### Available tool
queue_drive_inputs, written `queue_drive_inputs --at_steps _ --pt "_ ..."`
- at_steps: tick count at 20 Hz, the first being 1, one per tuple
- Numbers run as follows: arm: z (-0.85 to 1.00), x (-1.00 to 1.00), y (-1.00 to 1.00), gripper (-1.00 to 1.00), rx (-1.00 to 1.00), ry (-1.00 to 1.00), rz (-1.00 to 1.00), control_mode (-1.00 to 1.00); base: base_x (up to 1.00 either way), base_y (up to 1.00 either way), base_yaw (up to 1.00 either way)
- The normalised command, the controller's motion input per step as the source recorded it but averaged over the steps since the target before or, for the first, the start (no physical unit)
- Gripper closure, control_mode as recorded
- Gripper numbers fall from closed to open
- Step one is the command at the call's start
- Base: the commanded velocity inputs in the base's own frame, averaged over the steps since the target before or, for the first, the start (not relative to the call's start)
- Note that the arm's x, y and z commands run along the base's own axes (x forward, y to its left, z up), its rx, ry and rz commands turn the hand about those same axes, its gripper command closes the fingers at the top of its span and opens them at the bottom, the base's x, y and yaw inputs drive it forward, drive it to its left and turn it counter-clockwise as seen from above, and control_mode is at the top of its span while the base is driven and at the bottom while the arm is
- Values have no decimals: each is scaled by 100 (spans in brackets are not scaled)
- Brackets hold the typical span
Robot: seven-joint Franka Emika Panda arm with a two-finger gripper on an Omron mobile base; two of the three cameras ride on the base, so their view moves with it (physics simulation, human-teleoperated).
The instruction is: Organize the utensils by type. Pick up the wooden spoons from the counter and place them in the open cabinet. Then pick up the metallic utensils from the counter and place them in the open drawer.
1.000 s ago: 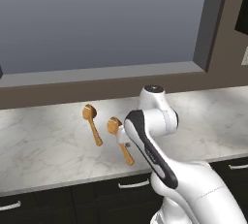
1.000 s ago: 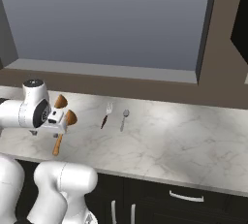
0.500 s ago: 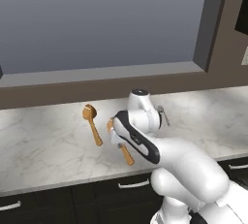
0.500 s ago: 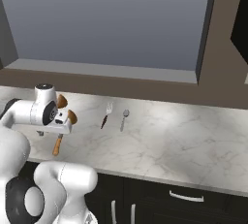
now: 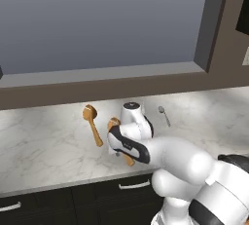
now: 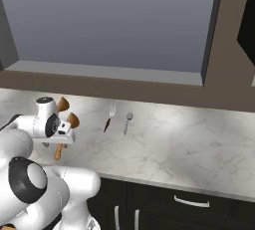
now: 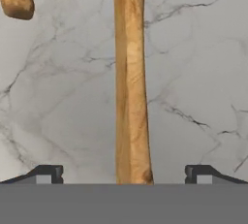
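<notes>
A large flat grey-blue panel [image 5: 102, 19] is set into the wall, framed by a thick brown surround [image 6: 209, 30] with a brown sill [image 5: 97, 85] along its bottom edge. Black cabinet fronts [image 6: 199, 209] with silver bar handles [image 6: 191, 202] are seen below. Even, soft light is cast throughout.

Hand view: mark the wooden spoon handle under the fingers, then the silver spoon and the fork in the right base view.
wooden spoon handle [image 7: 131, 87], hand view, mid-shaft.
silver spoon [image 6: 127, 121], right base view, its shaft below the bowl.
fork [image 6: 109, 118], right base view, mid-length.
</notes>
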Motion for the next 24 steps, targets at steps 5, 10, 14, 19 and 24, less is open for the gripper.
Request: queue_drive_inputs --at_steps 5,10,14,19,24 --pt "-38 8 0 -100 0 0 0 -100 0 0 0" --pt "-47 8 0 -100 0 0 0 -100 0 0 0" --pt "-43 0 0 100 0 0 0 -100 0 0 0" --pt "-33 0 0 100 14 0 1 -100 0 0 0" --pt "-24 0 1 100 31 -7 1 -100 0 0 0"
